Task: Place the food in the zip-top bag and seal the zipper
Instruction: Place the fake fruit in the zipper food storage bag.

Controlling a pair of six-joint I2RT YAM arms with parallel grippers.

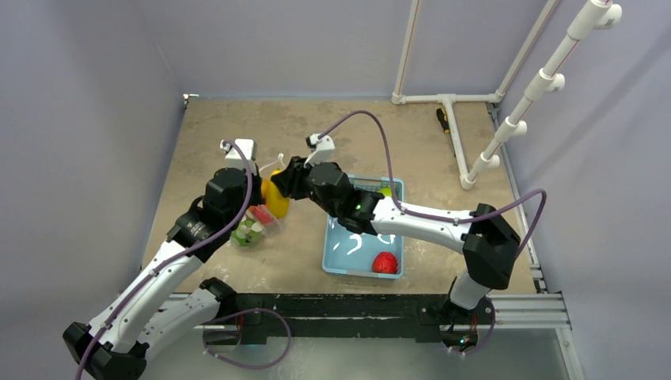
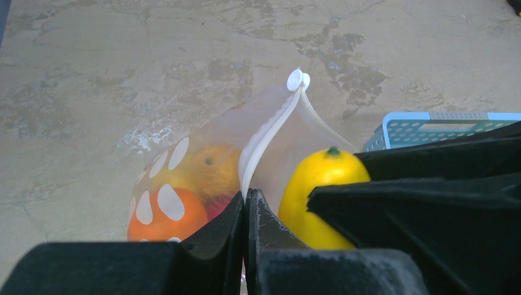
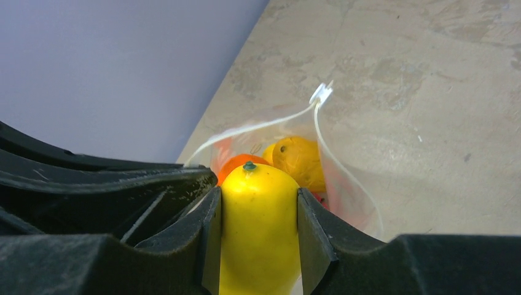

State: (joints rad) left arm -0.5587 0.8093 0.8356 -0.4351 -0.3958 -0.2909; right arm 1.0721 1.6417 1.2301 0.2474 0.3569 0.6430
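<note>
**Container 1.** A transparent crinkly plastic zip-top bag printed with white dots point(image 2: 184, 153) lies in the left half of the mottled tan surface point(image 1: 237, 134), about midway between its far and near edges.
- Contents seen: one orange fruit point(image 2: 166, 221), one yellow-orange fruit point(image 2: 212, 169), one red piece point(image 2: 216, 206) and one green fruit point(image 1: 247, 232). The full count inside cannot be confirmed.
- The mouth stands open.
- The thin whitish zipper strip point(image 2: 270, 132) runs from the left end effector out to a white slider point(image 2: 298, 79) at its far tip.

**Container 2.** A light-blue perforated plastic basket point(image 1: 348, 241) sits close to the near edge, right of centre.
- Contents: one red fruit point(image 1: 385, 262) in its near right corner.
- One yellow-green piece point(image 1: 385, 190) sits at its far right corner, largely hidden by the right arm.

**Left end effector** point(image 2: 247, 200). The fingers are pressed together, pinching the bag's rim at the zipper strip.

**Right end effector** point(image 3: 258, 209). It is clamped on one glossy yellow oval fruit point(image 3: 261, 258), with a finger on each flank.
- The fruit's long axis runs across the fingers.
- Its green stem tip points sideways to the fingers, toward the far edge.
- It is at the bag's rim; whether it has passed the rim cannot be told.
</note>
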